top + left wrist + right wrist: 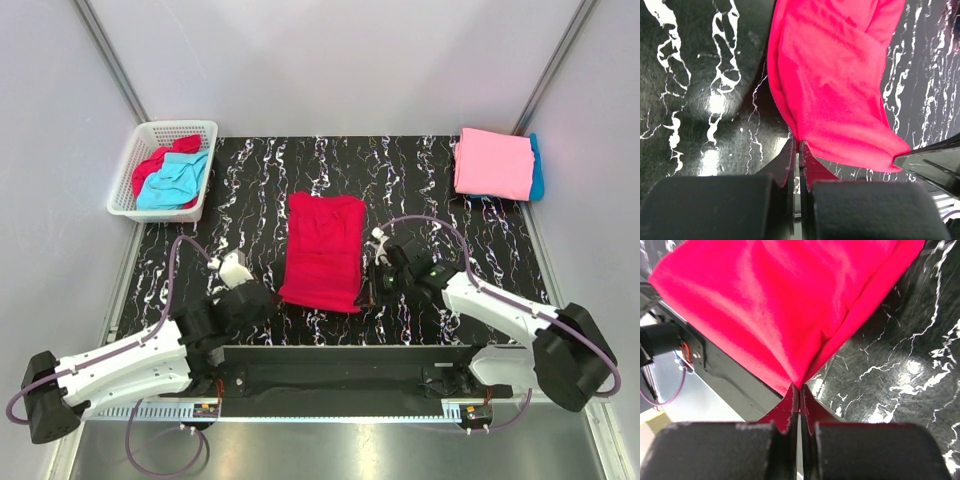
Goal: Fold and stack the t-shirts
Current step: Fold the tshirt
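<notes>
Black marbled counter (pixel 440 270), seen from above and from both wrists.

The crimson t-shirt (pixel 322 250) is lying at the centre of the counter as a long, narrow panel running from the near edge towards the far edge. Its sleeves appear to be already turned in, so the lengthwise folding is judged done and the crosswise fold not yet made.

At the far right corner a folded pink t-shirt (pixel 493 163) is resting on a turquoise t-shirt (pixel 537 165), of which only a strip is showing along the right side. This is judged to be the finished stack, with two shirts on it.

At the far left corner the white lattice basket (pixel 122 192) is holding a second turquoise t-shirt (pixel 172 185) and a red t-shirt (pixel 152 165), both crumpled and unfolded. Two shirts therefore seem to be waiting, besides the one in hand.

The left gripper (pixel 799 145) is pinching the near left corner of the crimson t-shirt, its jaws closed on the cloth. The right gripper (pixel 799 389) is likewise clamping the near right corner, jaws shut on the fabric. Both corners are being held just above the counter near its near edge.

No brand, label or legible writing is showing on the shirts, the basket or the arms.
</notes>
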Available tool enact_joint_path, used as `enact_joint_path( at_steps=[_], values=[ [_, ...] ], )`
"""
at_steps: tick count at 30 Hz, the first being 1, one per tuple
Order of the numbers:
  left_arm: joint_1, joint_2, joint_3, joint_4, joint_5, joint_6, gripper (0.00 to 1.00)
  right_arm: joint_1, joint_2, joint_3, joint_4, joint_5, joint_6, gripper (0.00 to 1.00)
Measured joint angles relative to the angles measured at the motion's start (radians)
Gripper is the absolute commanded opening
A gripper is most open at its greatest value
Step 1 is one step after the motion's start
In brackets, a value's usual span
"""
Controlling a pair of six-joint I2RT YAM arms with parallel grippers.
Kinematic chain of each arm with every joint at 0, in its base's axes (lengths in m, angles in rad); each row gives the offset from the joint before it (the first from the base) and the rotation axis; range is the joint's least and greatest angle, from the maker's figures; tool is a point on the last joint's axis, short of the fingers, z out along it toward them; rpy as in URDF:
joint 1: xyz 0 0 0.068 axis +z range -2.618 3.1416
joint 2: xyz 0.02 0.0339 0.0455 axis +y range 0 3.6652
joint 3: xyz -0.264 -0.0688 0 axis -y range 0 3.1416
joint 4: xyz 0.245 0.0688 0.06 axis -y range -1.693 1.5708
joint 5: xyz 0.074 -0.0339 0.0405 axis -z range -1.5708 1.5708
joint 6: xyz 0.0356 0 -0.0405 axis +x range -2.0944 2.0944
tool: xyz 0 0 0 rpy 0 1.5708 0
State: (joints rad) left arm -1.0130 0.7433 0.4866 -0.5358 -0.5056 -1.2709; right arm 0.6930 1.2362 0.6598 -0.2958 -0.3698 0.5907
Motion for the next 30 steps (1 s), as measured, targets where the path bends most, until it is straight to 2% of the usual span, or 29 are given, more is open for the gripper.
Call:
enact_joint_path(
  at_steps=[9,16,23,30],
  values=[
    [-0.017,0.000,0.125,-0.039,-0.082,0.069,0.00,0.001,-0.080,0.120,-0.117,0.065,-0.016,0.00],
    [-0.027,0.026,0.225,-0.038,-0.139,0.137,0.00,0.001,-0.111,0.153,-0.159,0.101,-0.022,0.00],
    [-0.027,0.165,0.328,-0.026,-0.212,0.230,0.00,0.001,-0.085,0.250,-0.199,0.198,-0.059,0.00],
    [-0.007,0.305,0.440,-0.007,-0.293,0.282,0.00,0.001,0.041,0.399,-0.225,0.314,-0.141,0.00]
  ],
)
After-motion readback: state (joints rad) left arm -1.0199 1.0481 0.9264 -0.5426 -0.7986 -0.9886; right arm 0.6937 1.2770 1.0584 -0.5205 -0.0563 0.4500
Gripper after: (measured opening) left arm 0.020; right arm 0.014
